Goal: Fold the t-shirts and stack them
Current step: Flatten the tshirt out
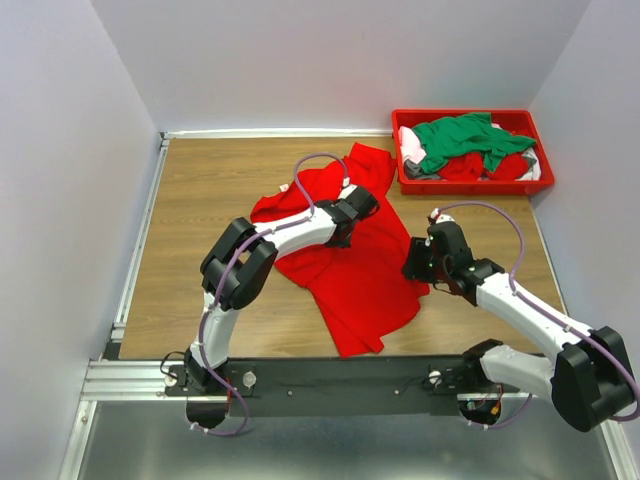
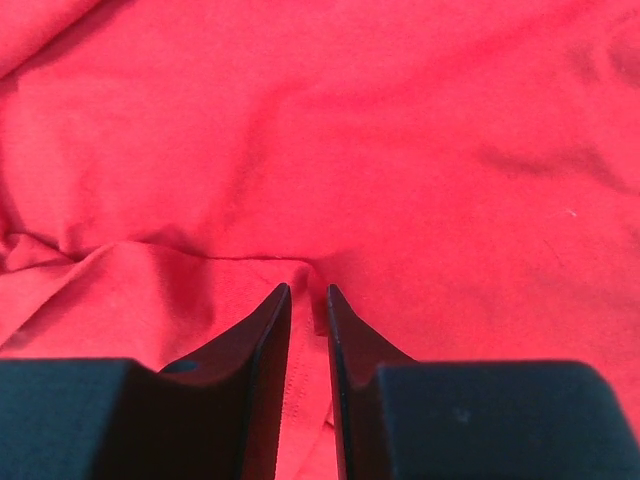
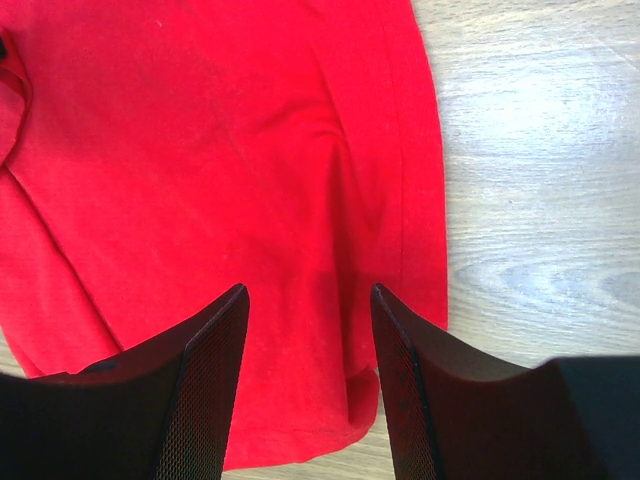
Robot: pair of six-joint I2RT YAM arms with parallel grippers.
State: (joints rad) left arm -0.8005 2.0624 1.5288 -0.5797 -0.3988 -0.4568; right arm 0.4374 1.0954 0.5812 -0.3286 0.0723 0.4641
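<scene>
Since the left gripper (image 2: 308,292) is still slightly open over a thin fold of the shirt (image 1: 352,285) spread on the counter (image 1: 200,190), and the right gripper (image 3: 308,290) hangs open above its hem, the cloth may slip out and bunch.

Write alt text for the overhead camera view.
A red t-shirt lies rumpled on a wooden table, with the left gripper on it and the right gripper near its right edge. A red bin of green, red and white shirts sits far right.
</scene>
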